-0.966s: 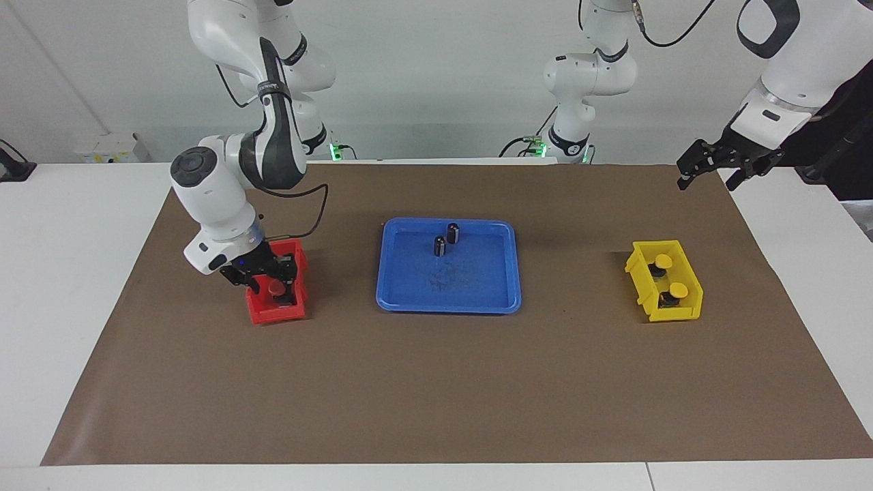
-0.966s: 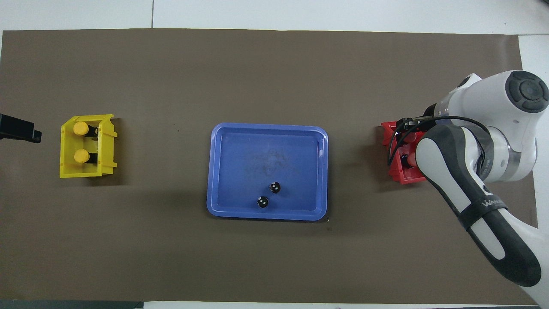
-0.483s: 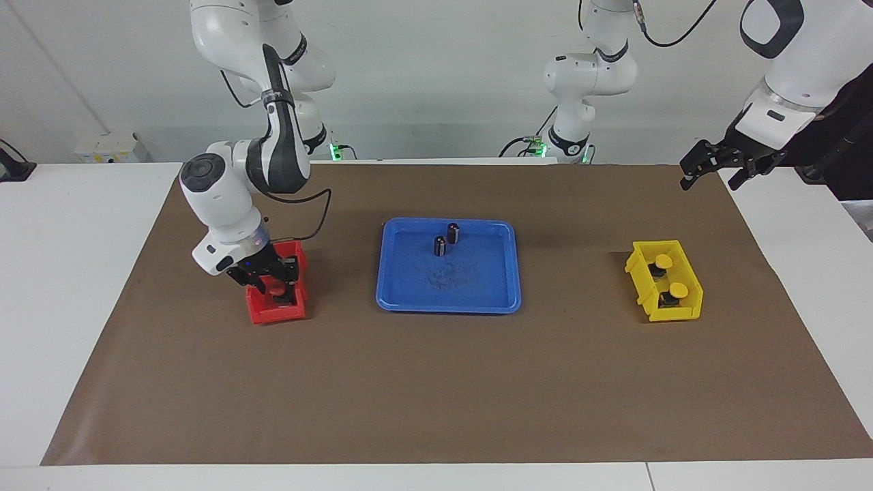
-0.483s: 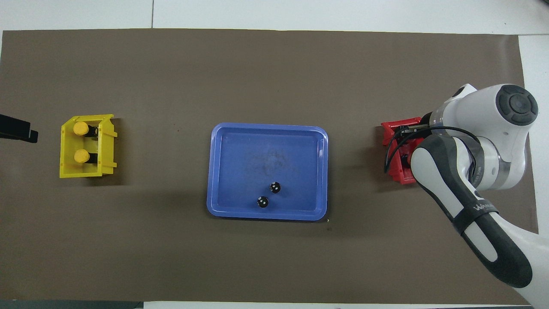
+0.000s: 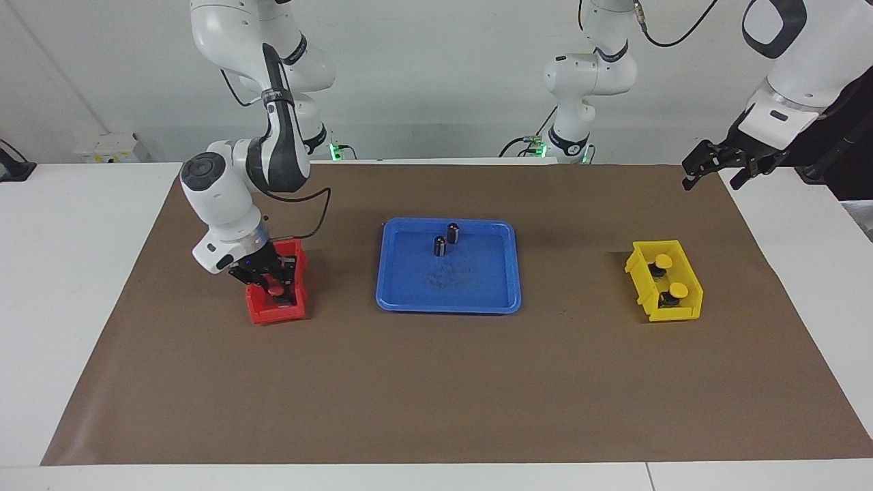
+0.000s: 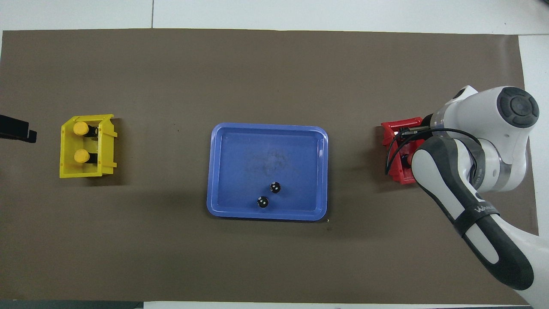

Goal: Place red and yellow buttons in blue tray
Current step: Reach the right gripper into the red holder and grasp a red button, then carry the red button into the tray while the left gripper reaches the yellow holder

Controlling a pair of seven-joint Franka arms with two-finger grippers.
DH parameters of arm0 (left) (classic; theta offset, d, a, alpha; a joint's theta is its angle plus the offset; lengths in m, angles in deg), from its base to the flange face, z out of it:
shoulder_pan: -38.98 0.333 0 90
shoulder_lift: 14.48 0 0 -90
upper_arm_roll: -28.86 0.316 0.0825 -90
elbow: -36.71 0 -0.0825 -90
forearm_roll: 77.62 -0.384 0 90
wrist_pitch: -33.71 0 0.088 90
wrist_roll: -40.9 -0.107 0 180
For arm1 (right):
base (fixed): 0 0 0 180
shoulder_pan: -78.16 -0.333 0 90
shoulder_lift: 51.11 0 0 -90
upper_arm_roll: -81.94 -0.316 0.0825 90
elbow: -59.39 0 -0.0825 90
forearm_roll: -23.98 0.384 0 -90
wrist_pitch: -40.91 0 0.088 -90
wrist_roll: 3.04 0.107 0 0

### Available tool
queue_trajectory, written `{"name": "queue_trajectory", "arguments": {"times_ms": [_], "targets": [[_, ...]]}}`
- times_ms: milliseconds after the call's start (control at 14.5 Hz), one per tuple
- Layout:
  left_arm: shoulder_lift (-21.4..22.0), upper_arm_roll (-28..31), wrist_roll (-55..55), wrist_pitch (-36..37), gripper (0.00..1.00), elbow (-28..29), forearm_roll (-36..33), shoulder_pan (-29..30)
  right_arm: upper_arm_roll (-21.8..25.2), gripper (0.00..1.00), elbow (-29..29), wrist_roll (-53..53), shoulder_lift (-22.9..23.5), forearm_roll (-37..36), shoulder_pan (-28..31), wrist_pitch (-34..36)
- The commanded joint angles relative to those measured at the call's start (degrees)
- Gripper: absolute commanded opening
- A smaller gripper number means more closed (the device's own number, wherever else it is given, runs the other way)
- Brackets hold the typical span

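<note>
Blue tray [image 5: 448, 301] sits mid-frame in both views; it holds only two dark capless cylinders [image 5: 447, 239], upright, close together near the tray edge nearer the robots (upper part of the tray in the facing view, lower part in the overhead view); no buttons in it.

Red bin [image 5: 276, 310] at centre-left of the facing view, centre-right of the overhead view; right gripper [image 5: 274, 284] is down inside it, fingers closing on a red button [image 5: 276, 291]; only that one red cap shows, rest of the bin interior is hidden by the gripper and wrist; overhead view shows just a corner of the red bin [image 6: 393, 136] under the right arm.

Yellow bin [image 5: 665, 310] at centre-right of the facing view, centre-left of the overhead view; two yellow buttons [image 6: 81, 142] inside, side by side, yellow caps on black bases, nothing touching them.

Left gripper [image 5: 709, 166] hangs in the air at upper right of the facing view, over the edge of the brown mat [image 5: 436, 395], fingers spread wide, holding nothing, waiting; well apart from the yellow bin.

Mat between bins and tray is bare; nothing stands between the red bin and the tray.
</note>
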Motion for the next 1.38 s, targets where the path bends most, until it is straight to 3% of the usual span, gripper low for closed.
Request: {"name": "queue_trajectory", "arguments": {"times_ms": [0,276,552,828,1034,1310], "targets": [[1.4,-0.1,0.6,-0.2,1.0,1.2,-1.7,0.0,0.0,0.23,-3.9,-2.1,-0.2,0.5,0.2,4.7],[1.4,-0.1,-0.2,-5.3,0.99,4.0,-1.7,1.5,0.0,0.23,-15.9,-1.9,0.5,0.3,-0.2,19.3],[0.2,-0.1,-3.2,-14.4,0.97,9.5,-1.7,3.9,-0.4,0.23,-28.0,7.6,5.5,0.3,-5.9,25.3],[-5.0,-0.1,-6.4,-22.4,0.87,11.9,-1.7,4.2,-0.4,0.23,-30.1,28.6,8.5,0.2,-18.2,19.9],[-9.1,-0.1,-7.2,-27.9,0.69,12.7,-1.6,4.2,-0.4,0.23,-31.0,38.2,13.9,0.1,-25.4,14.9],[-12.7,-0.2,-6.9,-30.5,0.67,12.9,-1.4,3.5,-0.4,0.23,-30.0,44.5,15.8,-1.8,-30.5,11.5]]}}
